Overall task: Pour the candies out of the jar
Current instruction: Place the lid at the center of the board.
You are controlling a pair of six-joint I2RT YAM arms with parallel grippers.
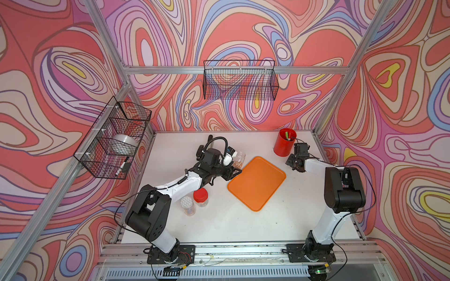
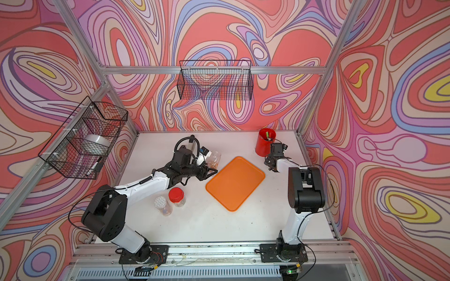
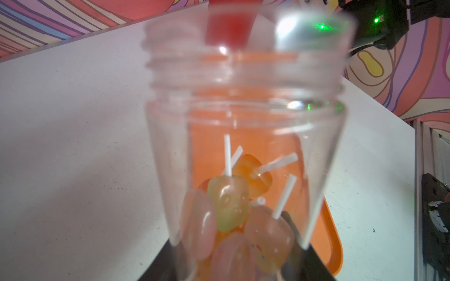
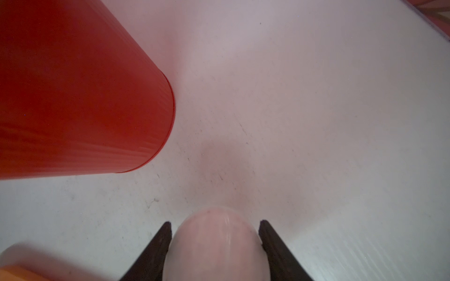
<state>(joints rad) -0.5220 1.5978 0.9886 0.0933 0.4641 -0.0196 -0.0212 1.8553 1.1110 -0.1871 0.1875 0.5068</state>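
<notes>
**Left gripper** (image 1: 235,169): clenched on jar (image 3: 243,97). Fingers were mostly hidden behind it; only dark edges were seen in the wrist view.

**Jar:** clear and lidless, threaded neck blurred. It was held at the far corner of the tray (image 1: 257,183), over the table (image 1: 219,219).

**Candies** (image 3: 229,202): heaped at the gripped end of the jar. Heads were orange, yellow-green and pink, on white sticks. They were barely made out in both top views.

**Right gripper** (image 4: 215,226): closed on a pale rounded object (image 4: 216,243), cut off by the frame and not identified. A red cup (image 4: 73,97) stood just beside, its top cropped.
</notes>
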